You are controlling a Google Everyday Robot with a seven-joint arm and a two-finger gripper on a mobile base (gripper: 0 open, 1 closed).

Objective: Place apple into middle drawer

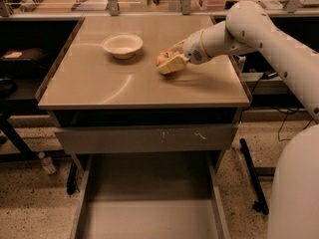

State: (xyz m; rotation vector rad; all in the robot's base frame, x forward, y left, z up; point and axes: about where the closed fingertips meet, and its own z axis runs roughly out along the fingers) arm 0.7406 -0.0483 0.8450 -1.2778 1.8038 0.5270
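The red and yellowish apple (161,59) is at the middle right of the tan tabletop (99,83). My gripper (170,59) reaches in from the right on the white arm. Its pale fingers (173,66) sit on the near and far sides of the apple and close on it, hiding its right side. The apple is at or just above the tabletop. The middle drawer (149,218) stands pulled open below the table's front, with a flat grey floor, low side walls and nothing in it.
A white shallow bowl (122,45) sits on the tabletop left of the apple. A shut drawer with a pale-scratched front panel (144,137) is above the open one. Dark shelves flank the table. A small bottle (47,163) lies on the floor at left.
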